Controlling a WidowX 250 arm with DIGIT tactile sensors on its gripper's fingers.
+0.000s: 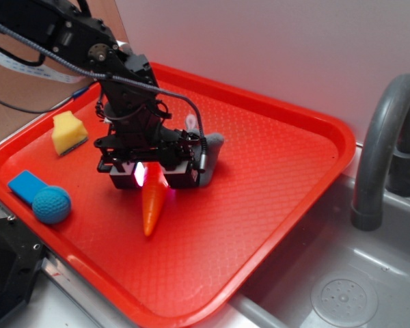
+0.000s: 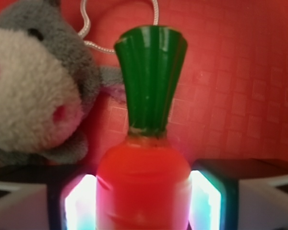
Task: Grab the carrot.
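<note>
Clamping the thick upper end of the carrot [image 1: 153, 202], the hand [image 1: 152, 176] stands low over the red tray [image 1: 273, 157], fingers [image 2: 209, 201] pressed to both flanks of the orange body in the wrist view, lit pale where pad meets plastic. Glossy, smooth orange cone, tapering to a point that reaches out from under the hand toward the tray's near rim, tip resting on or just above the tray floor; cannot tell which. Ribbed dark green stem cap [image 2: 151, 76], flared at the top, jutting beyond the fingers on the far side. Hard plastic throughout, with a bright sheen.

Just behind the hand, touching or nearly touching it: a grey plush toy [image 2: 36, 81], fuzzy, with a pale woolly muzzle, pink nose spots and a white cord loop [image 2: 120, 28] lying on the tray beside the stem cap. Soft and rounded, half hidden by the hand in the exterior view.

Holding all of these, a shallow red plastic tray with rounded corners, a raised rim and a fine waffle-pattern floor. Also in it, well off to the hand's side: a yellow sponge wedge [image 1: 69, 132], porous and blocky; a blue ball [image 1: 52, 204] with a knit-like dimpled surface; a flat blue block [image 1: 27, 186] touching that ball.

Beyond the tray's other end, a steel sink [image 1: 342, 287] with a round perforated drain and a curved grey faucet [image 1: 383, 150].
</note>
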